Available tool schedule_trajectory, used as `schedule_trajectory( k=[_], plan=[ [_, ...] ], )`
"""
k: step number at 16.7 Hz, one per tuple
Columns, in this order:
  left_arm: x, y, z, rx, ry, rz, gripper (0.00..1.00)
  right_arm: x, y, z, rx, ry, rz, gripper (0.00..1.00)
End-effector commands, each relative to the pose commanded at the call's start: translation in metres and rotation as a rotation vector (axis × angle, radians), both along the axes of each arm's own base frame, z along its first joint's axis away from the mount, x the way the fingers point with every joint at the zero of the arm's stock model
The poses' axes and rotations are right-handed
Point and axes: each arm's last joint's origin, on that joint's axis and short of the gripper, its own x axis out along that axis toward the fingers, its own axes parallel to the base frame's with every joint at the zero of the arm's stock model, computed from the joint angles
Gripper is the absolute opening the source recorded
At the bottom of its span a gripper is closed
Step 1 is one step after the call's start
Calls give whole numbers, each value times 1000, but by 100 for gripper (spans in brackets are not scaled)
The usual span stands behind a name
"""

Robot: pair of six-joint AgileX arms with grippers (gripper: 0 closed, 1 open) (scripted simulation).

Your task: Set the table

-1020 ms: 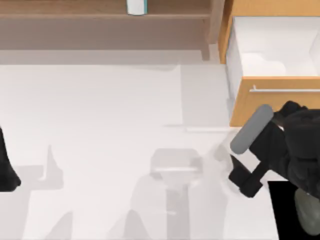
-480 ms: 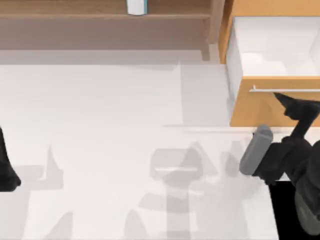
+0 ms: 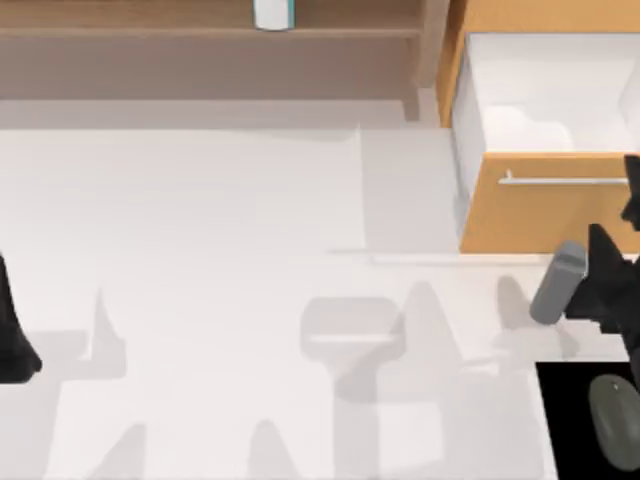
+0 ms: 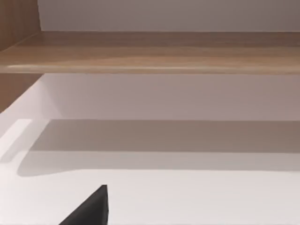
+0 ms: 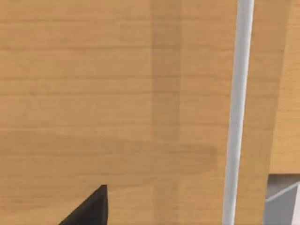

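The white table [image 3: 200,220] spreads across most of the top view. My right gripper [image 3: 630,195] is at the far right edge, up against the orange-wood drawer front [image 3: 530,215] by its silver bar handle [image 3: 560,181]. In the right wrist view that drawer front [image 5: 117,93] is very close, with the handle [image 5: 236,112] running across it and one black fingertip [image 5: 91,208] showing. My left arm [image 3: 12,335] stays parked at the table's left edge; one of its fingertips [image 4: 91,208] shows in the left wrist view.
The drawer stands pulled out, its white inside [image 3: 560,90] open to above. A brown wooden shelf [image 3: 200,30] runs along the back, with a white and teal cup [image 3: 272,12] on it. The shelf board [image 4: 150,51] also faces the left wrist camera.
My right arm has swung off the table's right part and turned toward the drawer front, moving to the right edge. The left arm has not moved.
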Motion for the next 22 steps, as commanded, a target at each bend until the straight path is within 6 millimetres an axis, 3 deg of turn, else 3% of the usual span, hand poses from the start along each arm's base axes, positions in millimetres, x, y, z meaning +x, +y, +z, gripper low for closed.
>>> schedule_trajectory(
  k=[8,14,18,22],
  plan=[
    [0,0,0,0,0,0,100,2,-2,-1,-16,-8,-12,100],
    [0,0,0,0,0,0,100,25,-3,0,-15,-12,-17,100],
    [0,0,0,0,0,0,100,26,-3,0,-15,-12,-17,100],
    [0,0,0,0,0,0,100,26,-3,0,-15,-12,-17,70]
  ],
)
